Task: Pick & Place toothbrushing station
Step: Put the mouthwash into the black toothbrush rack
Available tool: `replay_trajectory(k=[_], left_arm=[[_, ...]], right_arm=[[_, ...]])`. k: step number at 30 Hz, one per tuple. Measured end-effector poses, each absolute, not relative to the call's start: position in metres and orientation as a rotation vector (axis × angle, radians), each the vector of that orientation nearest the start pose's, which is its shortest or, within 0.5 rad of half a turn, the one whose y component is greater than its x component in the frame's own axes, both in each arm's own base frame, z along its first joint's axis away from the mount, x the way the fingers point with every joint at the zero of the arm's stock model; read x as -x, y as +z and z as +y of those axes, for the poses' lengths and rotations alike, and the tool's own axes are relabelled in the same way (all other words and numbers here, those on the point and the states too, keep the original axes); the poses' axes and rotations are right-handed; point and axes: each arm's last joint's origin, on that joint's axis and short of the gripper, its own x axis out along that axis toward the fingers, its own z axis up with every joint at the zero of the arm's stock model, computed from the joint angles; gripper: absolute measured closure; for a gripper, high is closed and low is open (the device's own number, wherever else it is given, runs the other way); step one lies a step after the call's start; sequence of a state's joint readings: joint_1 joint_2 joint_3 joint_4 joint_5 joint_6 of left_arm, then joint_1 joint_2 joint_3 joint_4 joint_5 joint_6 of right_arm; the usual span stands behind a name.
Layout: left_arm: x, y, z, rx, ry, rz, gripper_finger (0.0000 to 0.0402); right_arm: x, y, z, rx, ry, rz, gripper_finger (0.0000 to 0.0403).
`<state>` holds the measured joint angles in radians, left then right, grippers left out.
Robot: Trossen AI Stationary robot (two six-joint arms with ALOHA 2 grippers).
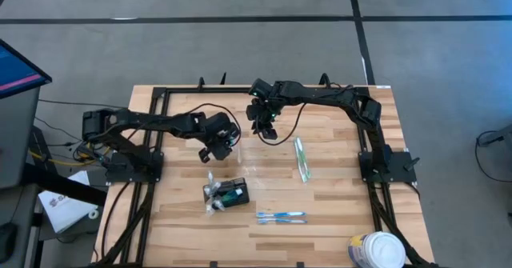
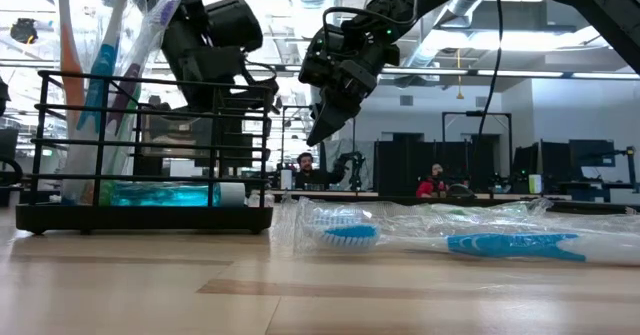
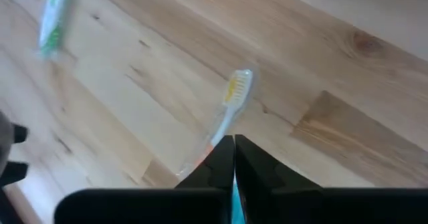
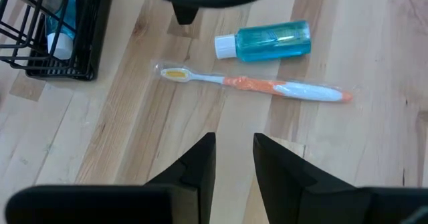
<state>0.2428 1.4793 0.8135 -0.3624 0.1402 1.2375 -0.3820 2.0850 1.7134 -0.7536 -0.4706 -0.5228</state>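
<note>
Left gripper (image 1: 218, 150): fingers pressed together, empty, above table.
Right gripper (image 1: 265, 129): fingers parted, empty.
Station (image 1: 232, 193): at left gripper's 5 o'clock.

We see a pale, striped wooden table (image 1: 336, 204), a black wire toothbrushing station (image 1: 232, 193), a clear blue bottle (image 4: 271, 39) with a white cap, an orange-and-white toothbrush (image 4: 267, 85) with yellow bristles, two blue toothbrushes (image 1: 281, 216), a green one (image 1: 302, 158), and black claws.
</note>
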Motion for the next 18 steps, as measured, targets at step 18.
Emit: replay_trajectory(k=[18], left_arm=[[-0.266,0.153,0.065,-0.990,-0.482,1.002,0.0332]], right_arm=[[-0.414,0.216,-0.152,0.014,0.336,0.954,0.0310]])
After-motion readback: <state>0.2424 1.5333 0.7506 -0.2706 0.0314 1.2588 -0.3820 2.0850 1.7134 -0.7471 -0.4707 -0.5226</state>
